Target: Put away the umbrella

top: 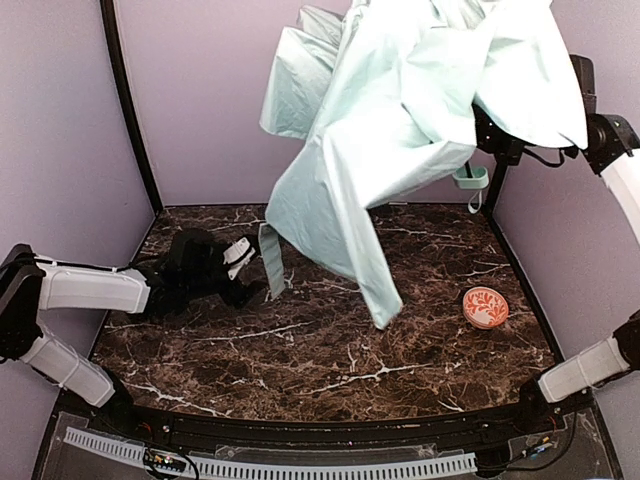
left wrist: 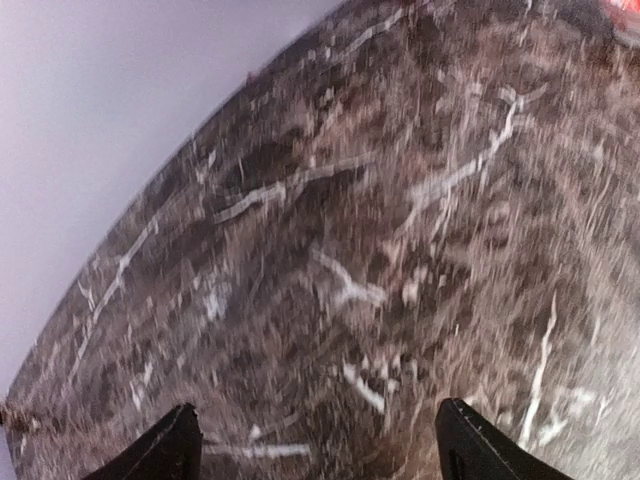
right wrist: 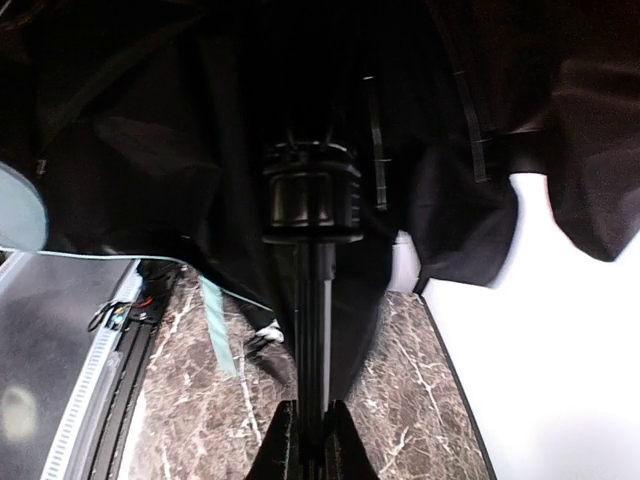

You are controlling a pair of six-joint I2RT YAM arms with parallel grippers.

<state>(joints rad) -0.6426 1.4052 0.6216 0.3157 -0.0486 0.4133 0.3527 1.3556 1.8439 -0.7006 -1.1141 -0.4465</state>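
Observation:
The umbrella [top: 400,110] hangs half collapsed in the air at the back, its pale mint fabric drooping toward the table. Its mint handle [top: 470,178] shows under the fabric at the right. My right gripper [right wrist: 312,425] is shut on the thin black shaft [right wrist: 312,320], with the black lining [right wrist: 150,150] spread above it. In the top view the right gripper is mostly hidden behind the fabric. A mint strap [top: 272,262] dangles to the table, and it also shows in the right wrist view [right wrist: 215,325]. My left gripper [top: 248,270] is low beside the strap, open and empty [left wrist: 318,440].
A round orange-red, white-patterned dish [top: 486,307] lies on the dark marble table [top: 320,360] at the right. Purple walls close the back and sides. The left wrist view is motion-blurred and shows mostly marble.

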